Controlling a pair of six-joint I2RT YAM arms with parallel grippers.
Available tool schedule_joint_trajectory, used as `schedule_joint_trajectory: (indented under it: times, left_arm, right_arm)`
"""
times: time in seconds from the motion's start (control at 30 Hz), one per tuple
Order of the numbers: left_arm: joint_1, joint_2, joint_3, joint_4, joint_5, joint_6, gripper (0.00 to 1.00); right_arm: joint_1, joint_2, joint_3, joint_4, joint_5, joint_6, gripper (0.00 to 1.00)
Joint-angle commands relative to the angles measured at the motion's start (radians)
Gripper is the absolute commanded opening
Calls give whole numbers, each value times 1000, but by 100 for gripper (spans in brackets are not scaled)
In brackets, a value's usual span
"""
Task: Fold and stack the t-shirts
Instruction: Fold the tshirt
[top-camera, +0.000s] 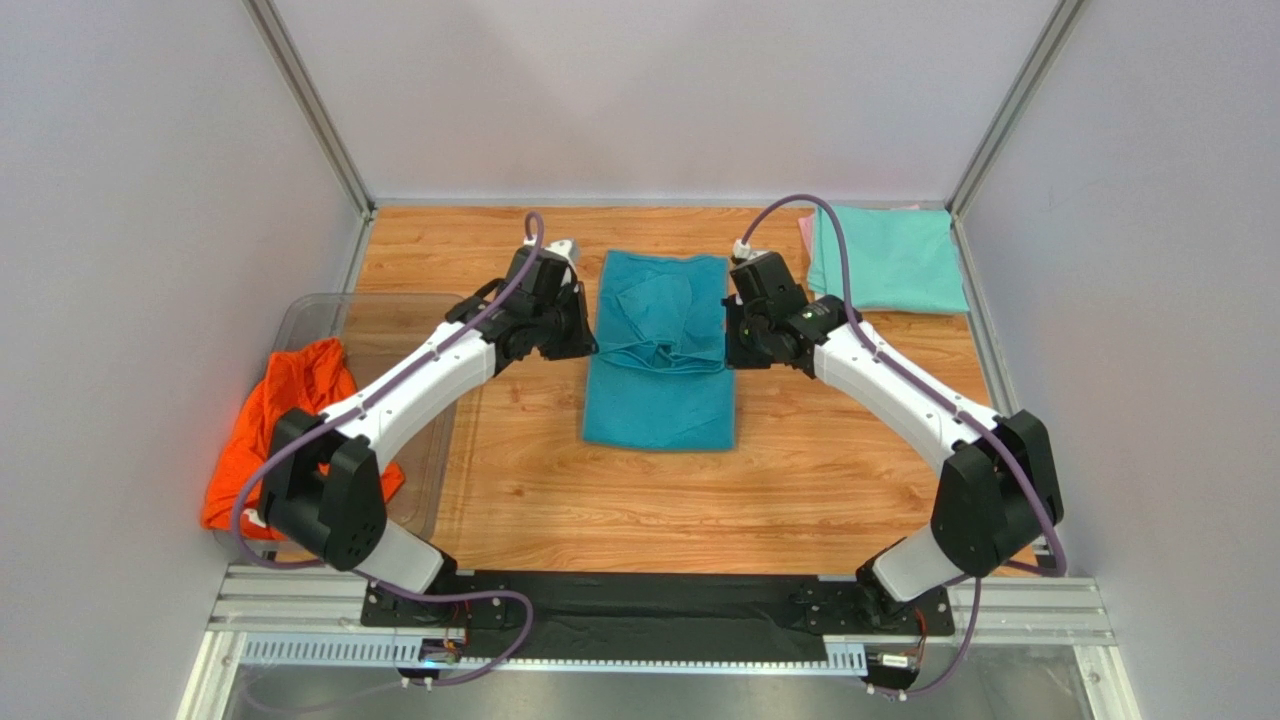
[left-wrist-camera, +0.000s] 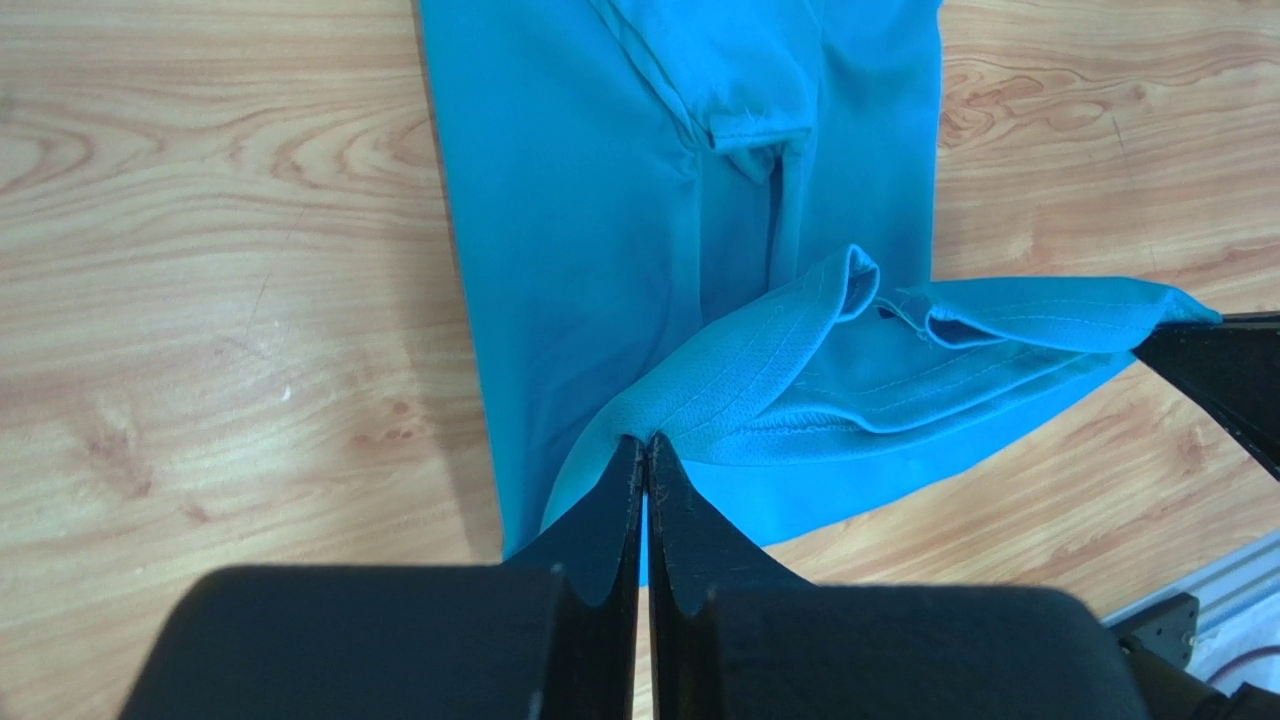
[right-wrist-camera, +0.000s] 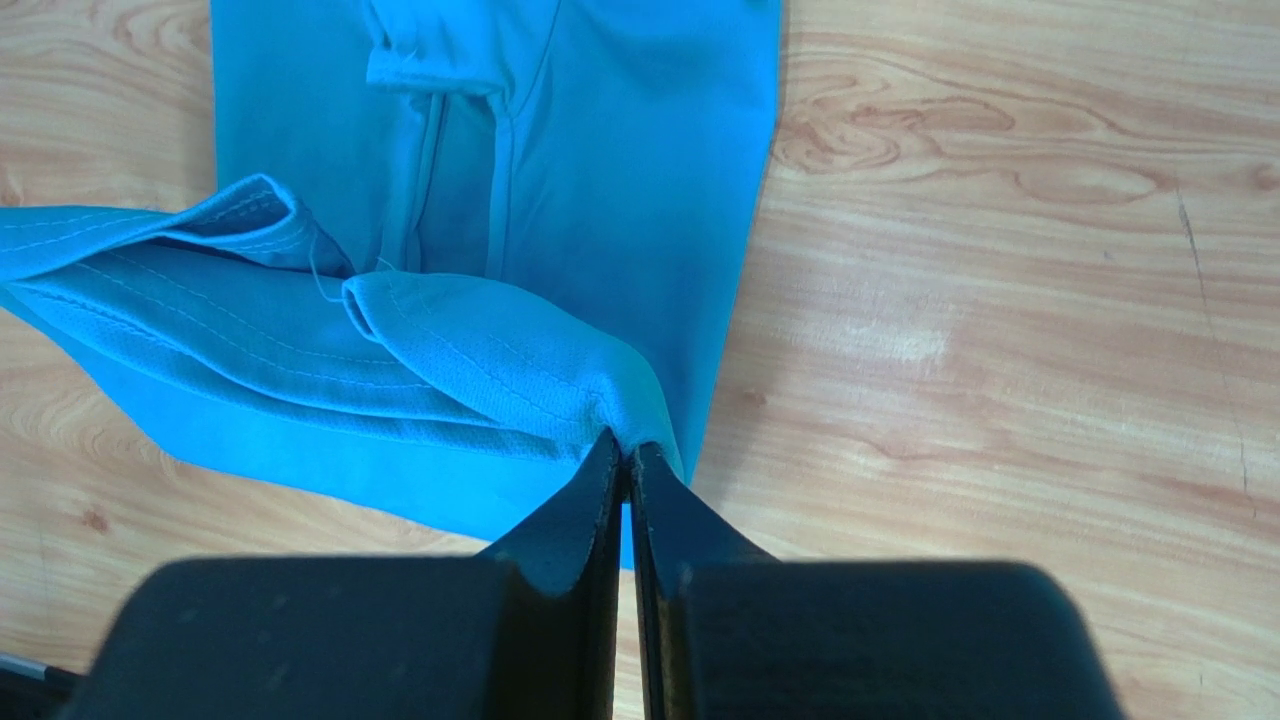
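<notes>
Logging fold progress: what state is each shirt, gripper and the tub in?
teal shirt: partly folded, one edge lifted
orange shirt: crumpled, hanging over tub
mint shirt: folded, atop pink shirt
pink shirt: mostly hidden
left gripper: shut on teal shirt
right gripper: shut on teal shirt

One teal-blue cloth shirt, one bright orange shirt, one mint green shirt, one pale pink shirt. One clear plastic tub at 9 o'clock. Two white robot arms.
</notes>
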Motion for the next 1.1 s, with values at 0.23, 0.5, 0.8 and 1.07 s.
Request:
schedule_joint_trajectory:
  times: [0.23,0.5,0.8,1.07]
  left_arm:
    - [53,168,111,79,105,55,0]
    - [77,259,123,106,115,36,0]
    - [84,279,122,112,28,26,40]
    - [84,150,88,71,-33,19,100]
  right_arm:
    - [-76,159,90,94,-88,-15,3]
    - [-108,249,108,140,-148,-33,4]
    - [-113,317,148,150,-114,-36,17]
    - [-114,250,185,96,-87,-41,100]
